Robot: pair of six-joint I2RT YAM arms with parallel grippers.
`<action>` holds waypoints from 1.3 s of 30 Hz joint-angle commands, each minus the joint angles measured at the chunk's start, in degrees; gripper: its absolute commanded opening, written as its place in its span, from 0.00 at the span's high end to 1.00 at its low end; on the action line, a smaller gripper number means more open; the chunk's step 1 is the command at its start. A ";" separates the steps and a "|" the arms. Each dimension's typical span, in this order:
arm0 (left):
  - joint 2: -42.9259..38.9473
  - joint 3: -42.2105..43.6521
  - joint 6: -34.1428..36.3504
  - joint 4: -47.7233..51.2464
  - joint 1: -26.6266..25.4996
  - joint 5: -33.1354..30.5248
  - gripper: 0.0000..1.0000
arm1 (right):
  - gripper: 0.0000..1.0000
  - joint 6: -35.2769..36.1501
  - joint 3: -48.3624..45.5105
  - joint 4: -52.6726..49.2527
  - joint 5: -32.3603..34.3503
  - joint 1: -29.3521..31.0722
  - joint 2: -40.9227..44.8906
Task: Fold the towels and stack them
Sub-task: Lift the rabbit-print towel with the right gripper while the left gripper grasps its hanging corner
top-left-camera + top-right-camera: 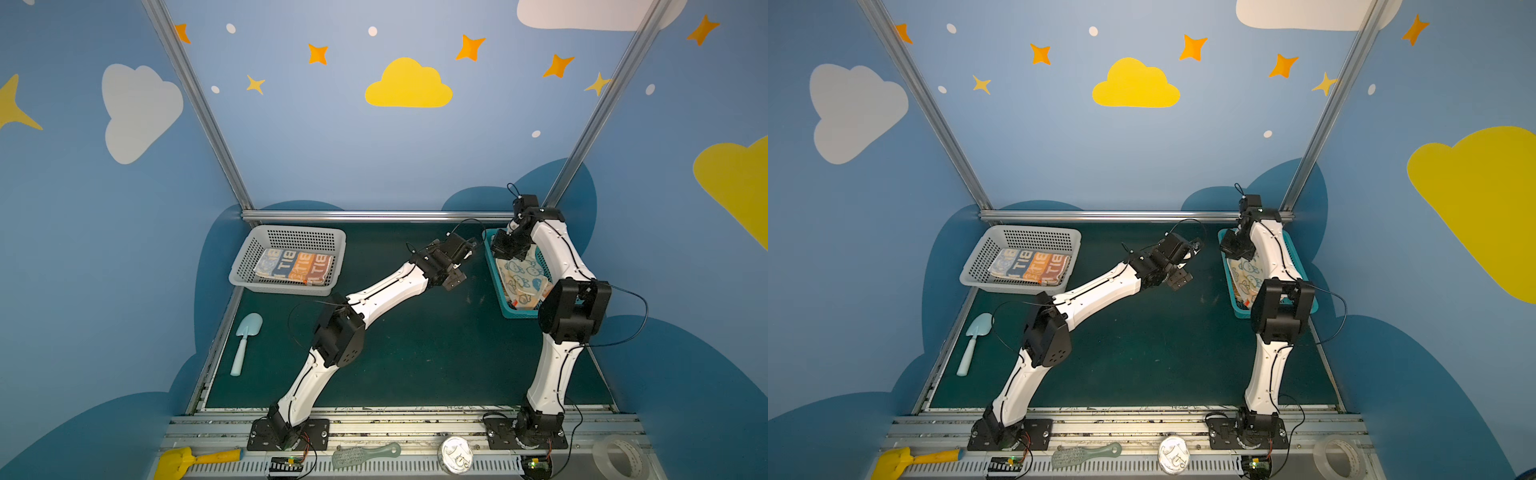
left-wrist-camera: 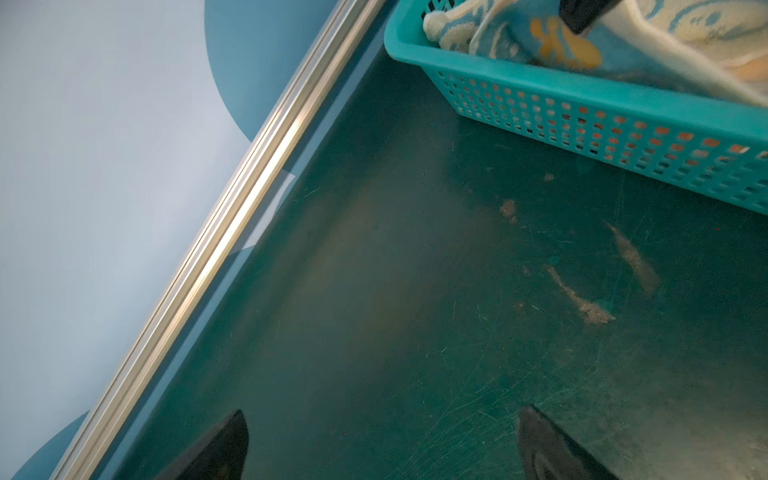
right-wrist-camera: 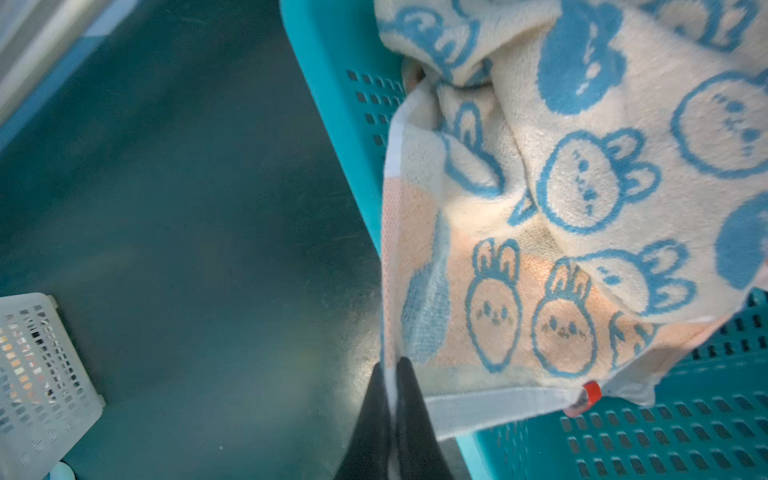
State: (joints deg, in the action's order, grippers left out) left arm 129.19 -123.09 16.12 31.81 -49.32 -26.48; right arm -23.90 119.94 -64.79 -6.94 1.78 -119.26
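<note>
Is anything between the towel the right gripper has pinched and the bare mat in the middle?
The teal basket's wall, which the towel in the right gripper must be lifted over; the open left gripper hangs above the mat just beside it.

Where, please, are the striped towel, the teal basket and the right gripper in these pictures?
striped towel (image 1: 305,266): a top view, on its orange stripe.
teal basket (image 2: 582,89): left wrist view, on its rim.
right gripper (image 3: 392,368): right wrist view, between fingertips pinching the rabbit towel (image 3: 582,187) hem.
</note>
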 commanded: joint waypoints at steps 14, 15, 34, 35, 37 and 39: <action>-28.24 26.27 -12.80 -9.80 5.07 -2.38 0.00 | 1.00 5.25 12.19 4.80 4.25 19.66 15.23; -30.34 28.82 -13.98 -10.40 5.58 -2.14 0.00 | 1.00 4.72 13.91 4.36 3.90 20.94 14.84; -62.93 68.16 -33.88 -22.15 17.90 12.02 0.00 | 1.00 -3.05 33.25 8.80 -3.43 40.13 0.96; -62.43 68.52 -34.53 -22.74 18.19 13.46 0.00 | 1.00 -3.08 33.25 8.81 -3.43 39.98 0.95; -60.56 69.02 -36.04 -24.07 18.47 14.67 0.00 | 1.00 -3.25 33.22 8.67 -3.73 39.63 0.94; -58.21 69.26 -37.51 -25.64 19.31 17.23 0.00 | 1.00 -3.30 33.04 8.46 -4.19 39.15 0.97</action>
State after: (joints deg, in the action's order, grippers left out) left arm 68.60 -54.19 -17.12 10.17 -30.74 -15.14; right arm -26.46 151.26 -58.43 -10.11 41.58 -119.17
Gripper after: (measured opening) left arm 0.996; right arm 0.052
